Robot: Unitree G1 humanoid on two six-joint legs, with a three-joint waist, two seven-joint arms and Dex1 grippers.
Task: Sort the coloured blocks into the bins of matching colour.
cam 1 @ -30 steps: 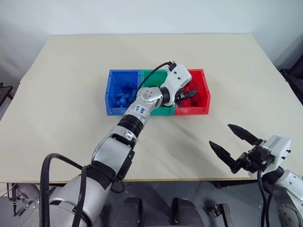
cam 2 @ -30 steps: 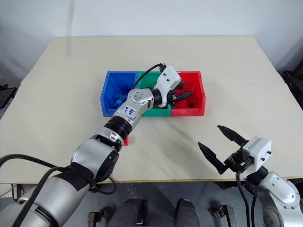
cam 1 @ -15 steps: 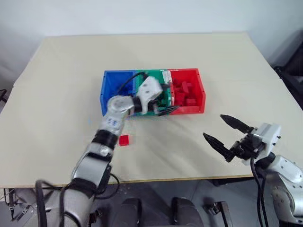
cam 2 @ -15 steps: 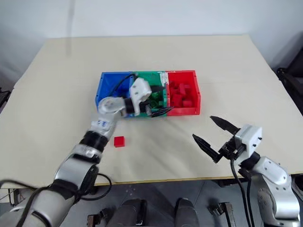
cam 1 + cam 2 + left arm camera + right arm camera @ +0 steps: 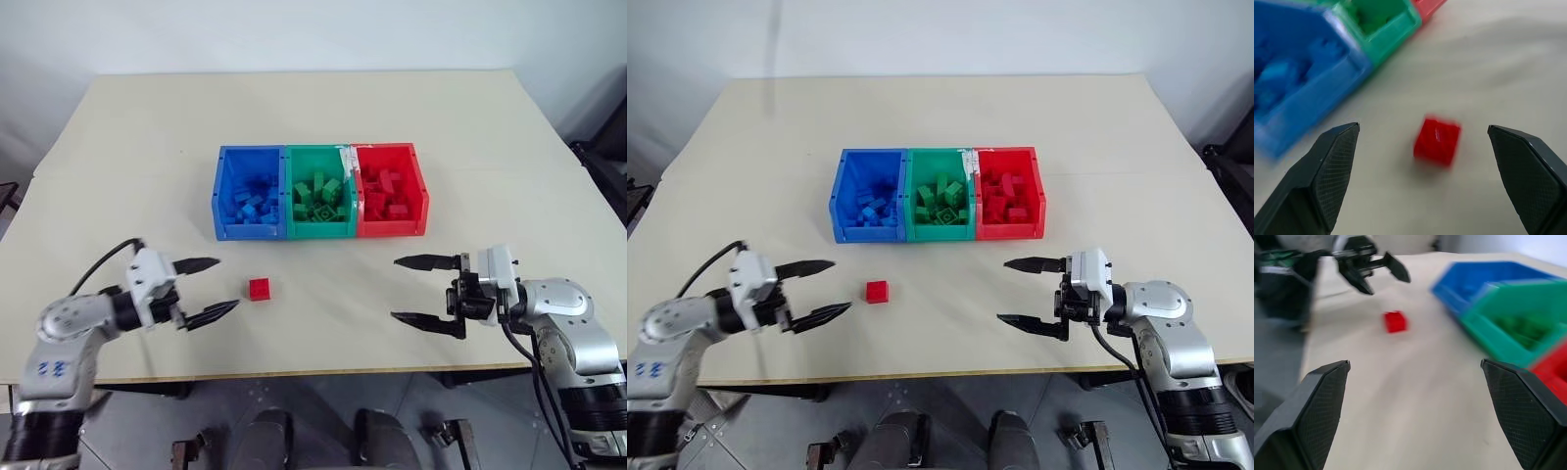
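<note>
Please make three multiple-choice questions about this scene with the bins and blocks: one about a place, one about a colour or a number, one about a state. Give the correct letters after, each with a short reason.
1. Where is the loose red block?
A. on the table in front of the bins
B. inside the blue bin
C. between the right pincer's fingers

2. What is the order of the bins from the robot's left to its right?
A. red, green, blue
B. blue, green, red
C. green, blue, red

3. How is the left pincer?
A. shut on a block
B. open and empty
C. shut and empty

Answers:
1 A, the block lies alone on the table, nearer the robot than the bins.
2 B, blue bin, green bin, red bin.
3 B, its fingers stand apart with nothing between them.
</note>
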